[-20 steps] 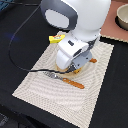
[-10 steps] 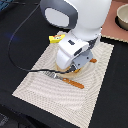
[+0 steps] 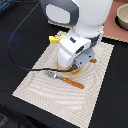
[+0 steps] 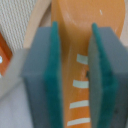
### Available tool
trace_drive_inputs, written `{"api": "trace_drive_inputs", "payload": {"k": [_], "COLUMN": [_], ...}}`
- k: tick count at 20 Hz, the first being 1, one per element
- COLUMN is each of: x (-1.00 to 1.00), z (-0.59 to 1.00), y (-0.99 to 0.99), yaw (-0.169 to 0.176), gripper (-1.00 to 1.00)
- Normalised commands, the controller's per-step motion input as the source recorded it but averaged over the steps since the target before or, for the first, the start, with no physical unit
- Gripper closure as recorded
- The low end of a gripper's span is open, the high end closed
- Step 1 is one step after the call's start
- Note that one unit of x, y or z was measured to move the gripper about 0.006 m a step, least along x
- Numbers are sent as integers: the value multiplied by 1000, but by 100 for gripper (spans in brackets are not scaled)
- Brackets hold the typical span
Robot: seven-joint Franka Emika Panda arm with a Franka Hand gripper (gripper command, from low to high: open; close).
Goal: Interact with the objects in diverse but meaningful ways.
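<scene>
Almost nothing has shifted since the earlier frames: the arm stays low over the same spot on the placemat (image 3: pixel 45 92), and the fork keeps its place.

In the exterior view, the white arm's head covers the gripper (image 3: pixel 75 64), so how far the jaws stand apart cannot be told there. Only an orange-brown edge of the bread loaf (image 3: pixel 75 70) peeks out below it. A yellow rectangular block (image 3: pixel 54 39) lies just beside the arm toward the exterior view's left. The fork (image 3: pixel 62 78) with an orange handle lies near the loaf. A bowl (image 3: pixel 122 17) sits well apart on a brown board (image 3: pixel 112 31).

In the wrist view, the green pads (image 4: pixel 52 70) stand part open just above the loaf (image 4: pixel 80 45), whose pale score marks show between them; the jaws are not clamped on it.
</scene>
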Motion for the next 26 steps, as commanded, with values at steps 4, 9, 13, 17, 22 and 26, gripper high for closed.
{"api": "trace_drive_inputs", "payload": {"k": [4,9,13,17,22,26], "x": [-38,-15,4,0,-7,-109], "z": [-605,167,727,668,639,193], "y": [0,121,184,102,87,-4], "yaw": [23,8,12,1,8,26], "gripper": [100,-100,-100,-100,-100,-100]}}
